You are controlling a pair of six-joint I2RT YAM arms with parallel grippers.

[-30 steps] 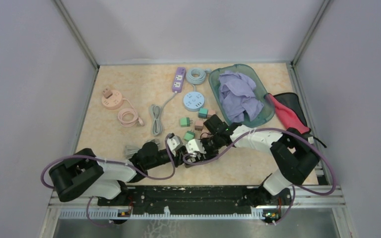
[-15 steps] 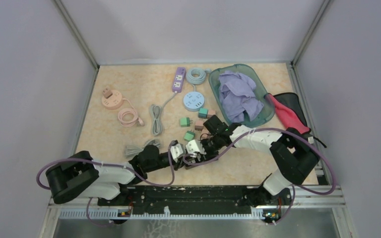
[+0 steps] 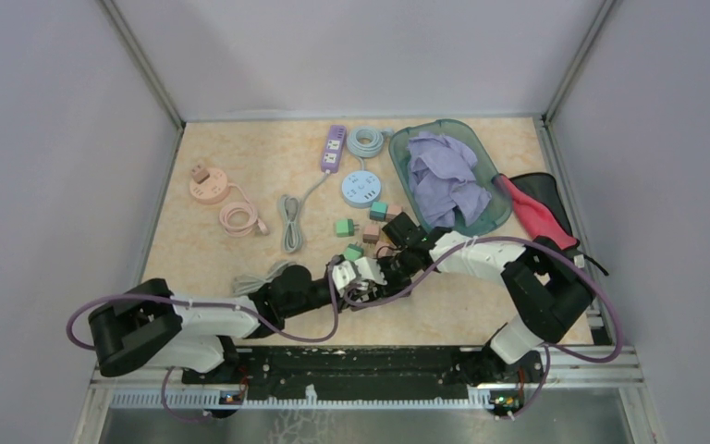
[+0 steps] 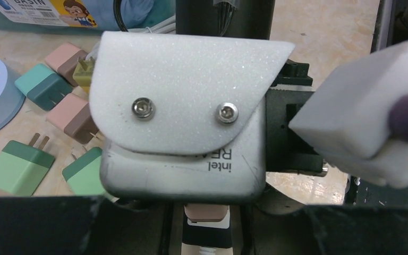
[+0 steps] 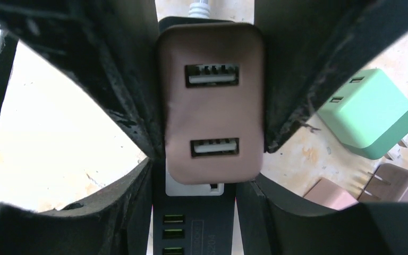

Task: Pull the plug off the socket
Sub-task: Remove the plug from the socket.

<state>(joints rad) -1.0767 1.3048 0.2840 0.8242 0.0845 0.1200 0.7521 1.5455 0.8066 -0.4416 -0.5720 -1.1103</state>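
Pink-brown plug [image 5: 210,101], two USB ports [image 5: 211,75], clamped by left tool [image 5: 210,130], right tool [image 4: 206,229] gripping one black socket [image 5: 194,226]

Soft, even light from above — shadows faint.
Your right wrist view: fingers [image 5: 101,79] near-black against a washed-out table [image 5: 42,133].

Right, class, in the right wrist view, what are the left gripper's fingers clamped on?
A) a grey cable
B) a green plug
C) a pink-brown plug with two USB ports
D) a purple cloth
C: the left gripper presses both sides of the pink-brown plug, USB ports facing the camera, over the black power strip; the green plug lies untouched beside it.
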